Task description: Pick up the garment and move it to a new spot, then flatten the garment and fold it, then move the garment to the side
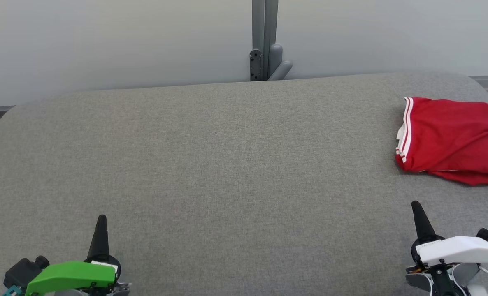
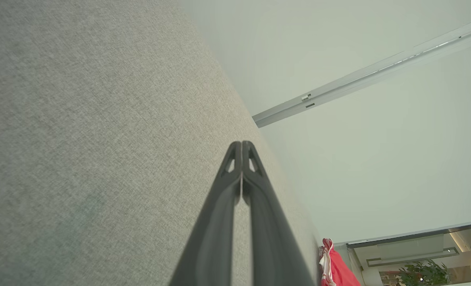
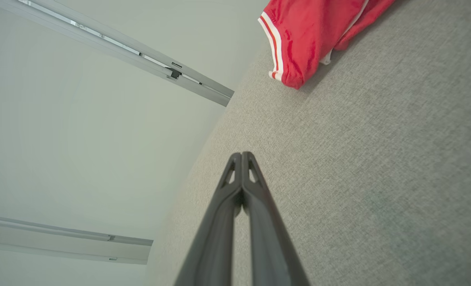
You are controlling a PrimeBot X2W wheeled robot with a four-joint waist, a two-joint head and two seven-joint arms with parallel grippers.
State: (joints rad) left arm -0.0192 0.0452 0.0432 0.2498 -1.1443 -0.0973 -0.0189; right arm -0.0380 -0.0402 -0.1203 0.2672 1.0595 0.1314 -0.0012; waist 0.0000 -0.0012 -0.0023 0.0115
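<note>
Presently listed: one red garment [image 1: 454,139] with white striped trim, lying in a low heap at the far right of the grey fabric-covered surface [image 1: 227,164], part of it running past the head view's right edge. One left gripper [image 1: 101,218], green-housed, lower left, fingers pressed together tip to tip, holding nothing, well apart from the garment. One right gripper [image 1: 416,204], white-housed, lower right, fingers likewise pressed together and empty, near the garment's front edge but not touching. One grey post [image 1: 264,41] against the pale wall behind.
</note>
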